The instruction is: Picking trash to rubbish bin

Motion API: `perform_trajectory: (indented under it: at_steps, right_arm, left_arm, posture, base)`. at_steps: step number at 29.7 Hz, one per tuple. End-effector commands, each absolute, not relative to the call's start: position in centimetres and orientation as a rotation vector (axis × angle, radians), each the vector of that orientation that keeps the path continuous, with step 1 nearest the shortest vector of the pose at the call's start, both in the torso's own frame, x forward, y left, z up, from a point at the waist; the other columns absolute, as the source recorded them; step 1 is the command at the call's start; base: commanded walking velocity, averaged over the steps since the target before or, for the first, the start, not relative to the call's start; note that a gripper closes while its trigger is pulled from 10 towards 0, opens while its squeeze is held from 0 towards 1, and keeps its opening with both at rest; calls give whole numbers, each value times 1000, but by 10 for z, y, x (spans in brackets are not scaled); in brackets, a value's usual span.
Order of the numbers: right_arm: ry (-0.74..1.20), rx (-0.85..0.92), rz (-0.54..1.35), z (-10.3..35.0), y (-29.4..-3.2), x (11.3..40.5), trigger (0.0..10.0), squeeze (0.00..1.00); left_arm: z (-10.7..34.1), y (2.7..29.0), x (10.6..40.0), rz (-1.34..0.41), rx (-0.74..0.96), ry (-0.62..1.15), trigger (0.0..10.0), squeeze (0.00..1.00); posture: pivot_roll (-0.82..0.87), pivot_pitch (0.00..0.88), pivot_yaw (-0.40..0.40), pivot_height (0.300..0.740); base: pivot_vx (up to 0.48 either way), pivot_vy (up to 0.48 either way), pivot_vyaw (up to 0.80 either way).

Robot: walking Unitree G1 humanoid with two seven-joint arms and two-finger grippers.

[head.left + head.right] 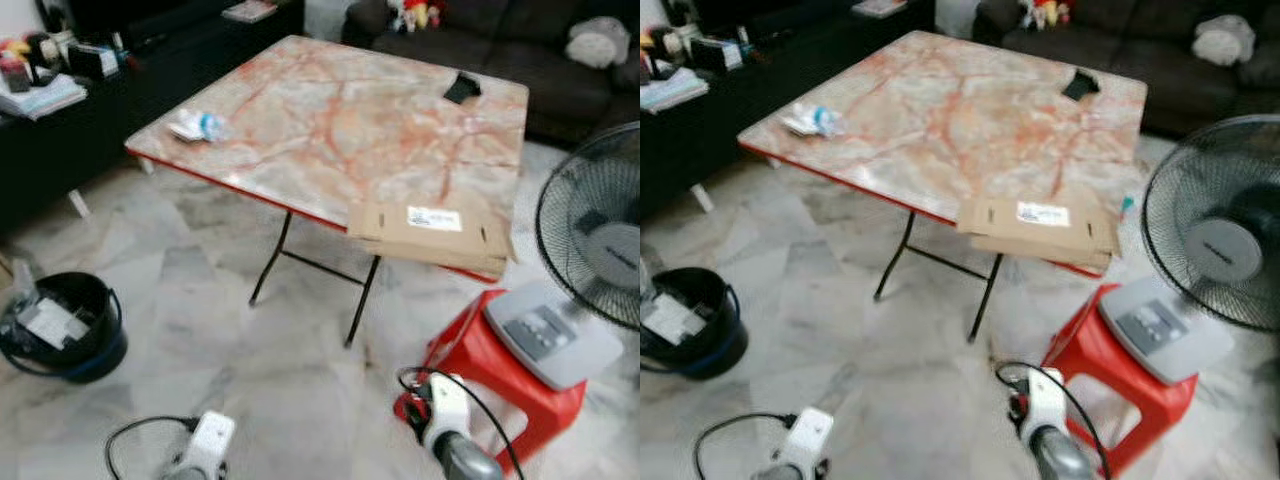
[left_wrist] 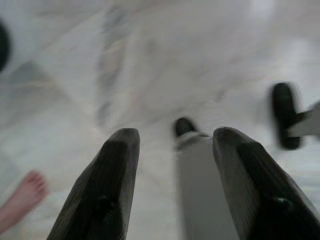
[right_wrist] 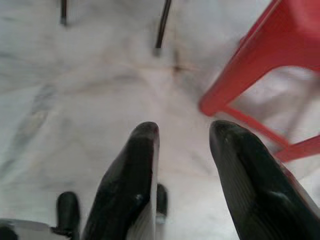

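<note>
Both my arms hang low over the marble floor (image 1: 200,330). My left gripper (image 2: 175,150) has its fingers (image 2: 107,190) spread apart and bare, with a person's bare foot (image 2: 22,197) at the edge of the left wrist view. My right gripper (image 3: 182,145) is likewise released and empty, its wrist view catching the red stool (image 3: 270,60) and the surface's black legs (image 3: 162,25). From my head I see the crumpled trash (image 1: 198,126) on the marble-patterned surface (image 1: 340,120), near its left corner, long axis roughly along that edge. A flattened cardboard box (image 1: 430,232) overhangs the near edge. On the floor to my left stands the black rubbish bin (image 1: 62,325), paper already inside.
</note>
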State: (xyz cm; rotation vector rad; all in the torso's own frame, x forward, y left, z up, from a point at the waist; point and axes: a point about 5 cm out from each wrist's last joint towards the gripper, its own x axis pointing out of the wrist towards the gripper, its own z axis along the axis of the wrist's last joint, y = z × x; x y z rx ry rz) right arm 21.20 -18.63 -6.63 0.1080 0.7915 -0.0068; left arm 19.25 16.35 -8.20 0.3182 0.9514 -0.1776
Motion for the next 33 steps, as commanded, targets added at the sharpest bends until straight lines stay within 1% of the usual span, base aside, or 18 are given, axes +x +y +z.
perform_trajectory:
  at_steps: [1,13,21,33]
  right_arm:
    - [772,119,5,-63,-179,218,10000,0]
    - [768,108,22,-63,-177,219,10000,0]
    - [773,111,15,-63,-178,218,10000,0]
    - [758,114,14,-61,-179,222,10000,0]
  left_arm:
    - [-82,176,190,-149,326,965,10000,0]
    - [-82,176,190,-150,324,966,10000,0]
    - [-82,175,190,-152,324,965,10000,0]
    - [-82,176,191,-148,337,947,10000,0]
  posture:
    - [81,124,-94,740]
    - [82,125,-94,740]
    - [82,125,-94,740]
    - [78,126,-92,740]
  base:
    - [382,0,0]
    - [382,0,0]
    - [382,0,472]
    - [373,0,0]
